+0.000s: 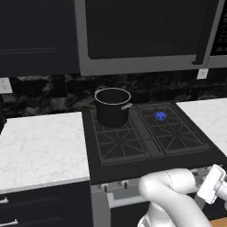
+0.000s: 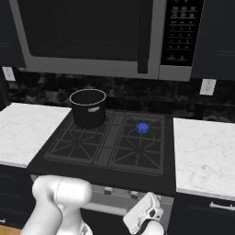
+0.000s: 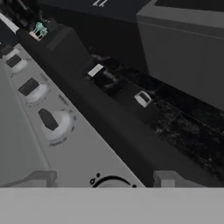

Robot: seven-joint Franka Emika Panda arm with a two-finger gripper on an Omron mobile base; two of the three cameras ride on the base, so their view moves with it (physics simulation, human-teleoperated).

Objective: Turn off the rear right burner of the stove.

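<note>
1. The stove (image 1: 153, 153) sits between two white marble worktop (image 1: 42, 146) sections, below a silver-framed microwave (image 2: 92, 39).
2. The rear right burner (image 1: 160, 116) carries a bright blue flame under its grate, at the back of the stove's right half.
3. A black pot (image 1: 112, 107) stands on the rear left burner.
4. The end effector is low in front of the stove's silver front panel, close to the dark knobs (image 3: 48, 119) seen in the hand view.
5. Its fingers are spread, not pressed together.
</note>
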